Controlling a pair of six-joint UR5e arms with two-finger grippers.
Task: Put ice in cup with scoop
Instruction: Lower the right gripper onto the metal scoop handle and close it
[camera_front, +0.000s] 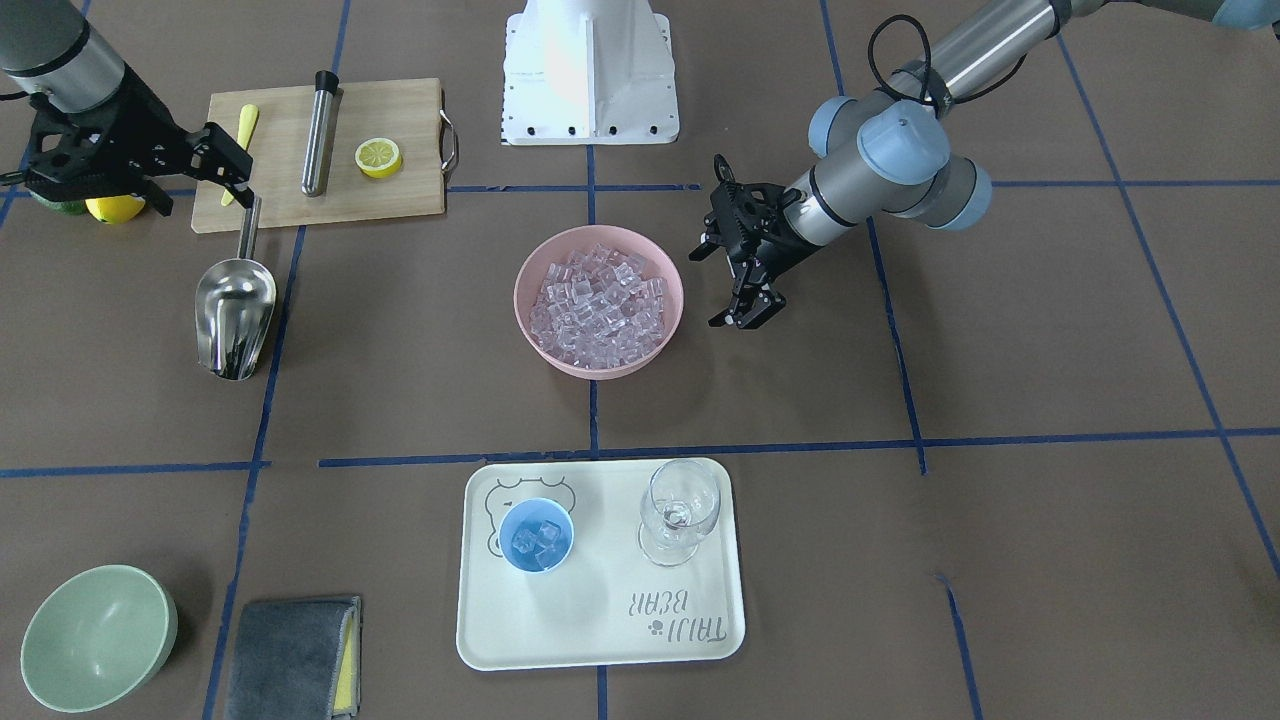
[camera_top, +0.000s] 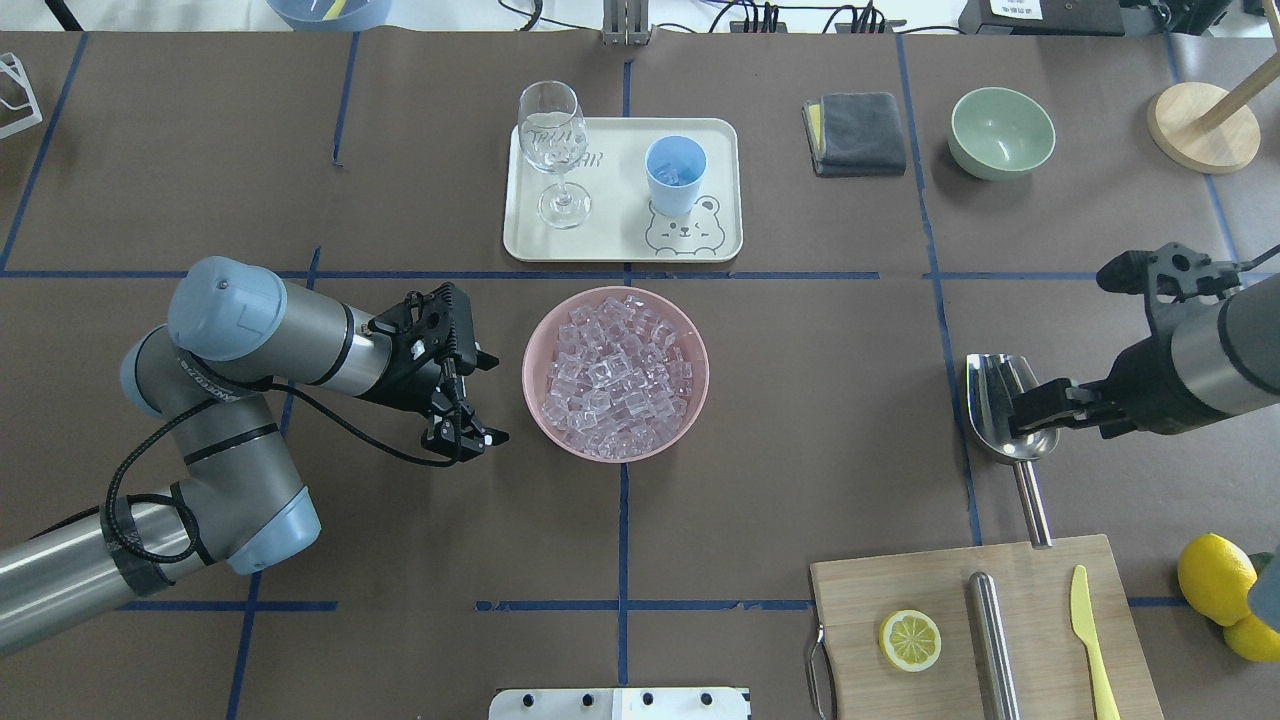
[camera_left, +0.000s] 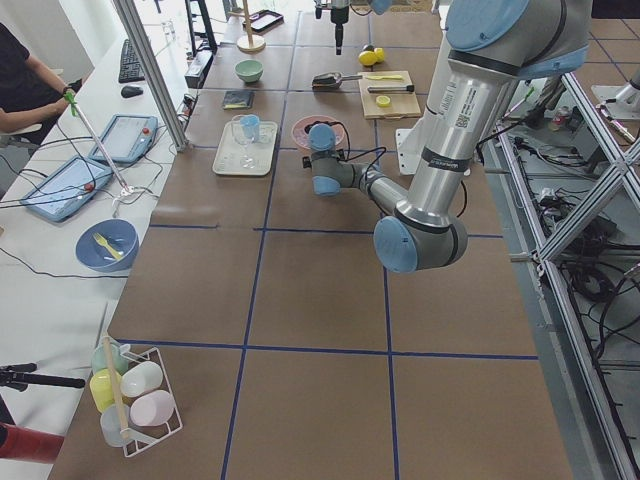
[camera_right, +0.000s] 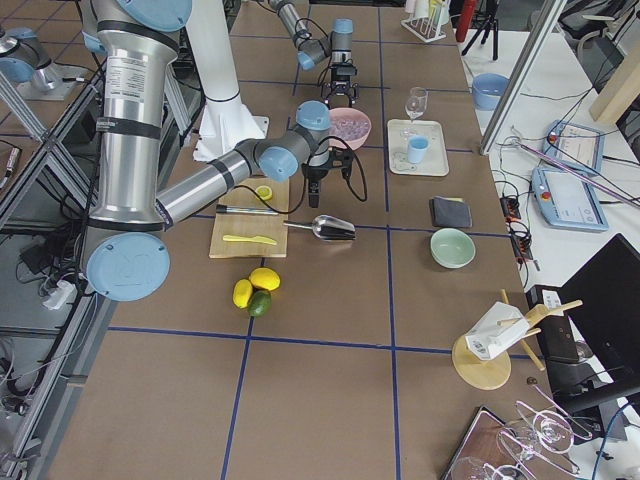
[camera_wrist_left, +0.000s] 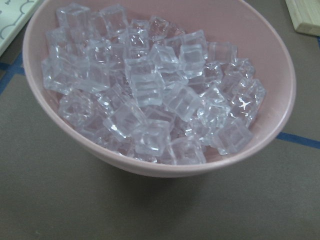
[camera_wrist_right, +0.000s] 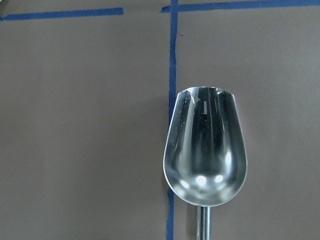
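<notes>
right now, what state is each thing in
scoop: empty, lying flat, not held
cup: upright on the tray, a few ice cubes inside
pink bowl: full of ice
glass: upright, empty
green bowl: upright, empty
left fingers: open, beside the pink bowl
right fingers: open, above the scoop handle

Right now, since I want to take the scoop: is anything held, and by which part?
Nothing held: scoop lies free on the table beneath the right gripper; left gripper empty.
</notes>
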